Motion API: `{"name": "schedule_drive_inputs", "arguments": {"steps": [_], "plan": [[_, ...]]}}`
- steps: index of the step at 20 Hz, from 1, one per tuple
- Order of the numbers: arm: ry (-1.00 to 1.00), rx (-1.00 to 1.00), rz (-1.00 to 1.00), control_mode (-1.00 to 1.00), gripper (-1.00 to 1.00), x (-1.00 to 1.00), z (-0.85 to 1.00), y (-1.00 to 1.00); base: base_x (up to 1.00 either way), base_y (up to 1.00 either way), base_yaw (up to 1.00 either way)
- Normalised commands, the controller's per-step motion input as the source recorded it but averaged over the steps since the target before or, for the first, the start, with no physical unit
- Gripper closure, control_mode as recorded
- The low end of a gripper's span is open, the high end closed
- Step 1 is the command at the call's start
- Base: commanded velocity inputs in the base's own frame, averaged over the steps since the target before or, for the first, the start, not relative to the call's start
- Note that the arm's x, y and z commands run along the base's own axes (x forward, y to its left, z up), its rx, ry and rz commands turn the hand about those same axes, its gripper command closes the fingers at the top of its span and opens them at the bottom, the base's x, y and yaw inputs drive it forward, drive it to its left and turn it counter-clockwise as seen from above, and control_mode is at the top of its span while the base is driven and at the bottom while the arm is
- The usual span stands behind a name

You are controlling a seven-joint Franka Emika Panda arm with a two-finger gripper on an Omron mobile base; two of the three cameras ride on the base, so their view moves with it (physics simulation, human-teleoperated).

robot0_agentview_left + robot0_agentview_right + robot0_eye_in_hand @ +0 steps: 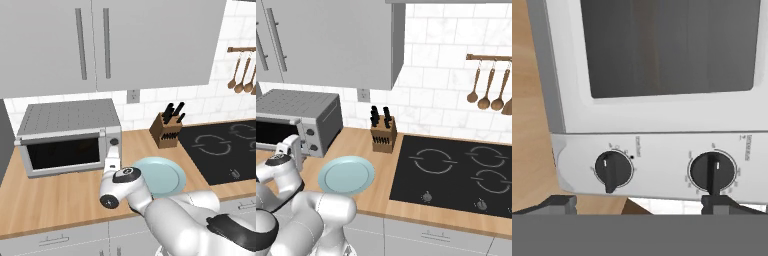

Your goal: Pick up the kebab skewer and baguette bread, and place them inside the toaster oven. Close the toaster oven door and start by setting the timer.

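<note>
Hand (639,202), jaws wide, faces toaster oven (70,137) knobs, door shut.

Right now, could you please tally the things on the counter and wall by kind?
Toaster oven: 1
Plate: 1
Knife block: 1
Cooktop: 1
Oven knobs: 2
Hanging wooden spoons: at least 3; the picture edge crops the rest
Total: at least 9

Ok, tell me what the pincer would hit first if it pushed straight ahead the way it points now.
Probably the toaster oven's knob panel: the open pincer faces it, roughly between the two dark knobs, to the right of the shut toaster oven door. How much gap remains is unclear.
</note>
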Motion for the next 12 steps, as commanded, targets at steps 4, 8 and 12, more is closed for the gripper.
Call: {"name": "schedule_drive_inputs", "arguments": {"steps": [4, 8, 12], "plan": [[0.0, 0.0, 0.08, -1.0, -1.0, 0.03, -0.14, -0.24, 0.0, 0.0, 0.0], [0.0, 0.0, 0.04, -1.0, -1.0, 0.04, -0.02, -0.34, 0.0, 0.0, 0.0], [0.0, -0.01, 0.02, -1.0, -1.0, 0.0, 0.0, -0.5, 0.0, 0.0, 0.0]]}}
